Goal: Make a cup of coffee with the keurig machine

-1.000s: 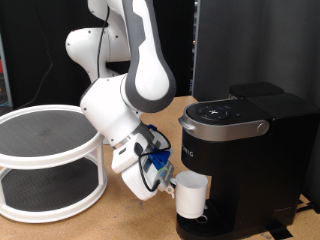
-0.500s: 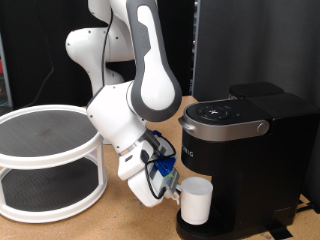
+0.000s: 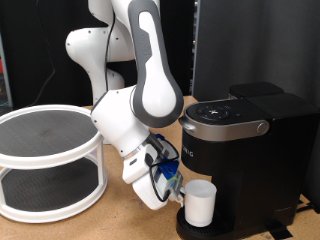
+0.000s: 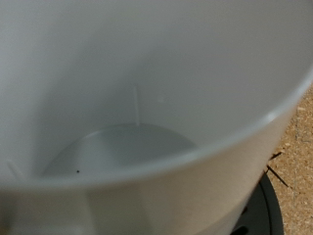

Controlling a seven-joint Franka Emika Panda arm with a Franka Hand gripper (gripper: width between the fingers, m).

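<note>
Under the brewer head of the keurig (image 3: 243, 150), at the exterior view's lower right, the cup (image 3: 199, 203) stands upright on the machine's round black base. It is white and sits low against the black front of the machine. The claw (image 3: 177, 194) is at the cup's side toward the exterior view's left, right against it, with the white arm (image 3: 140, 110) bending down to it from above. Whether the fingers are apart or clamped on the cup cannot be told, since the hand and blue cabling hide them.

From the wrist view, the cup (image 4: 147, 117) fills nearly the whole picture: its smooth white inner wall, curved rim and pale bottom, with nothing visible inside but a tiny dark speck. Beside the rim a strip of wood-grain worktop (image 4: 298, 147) and a piece of the black base (image 4: 259, 211) show.

On the worktop (image 3: 100, 225) at the exterior view's left stands a white two-tier round rack (image 3: 48, 160), well apart from the machine.
</note>
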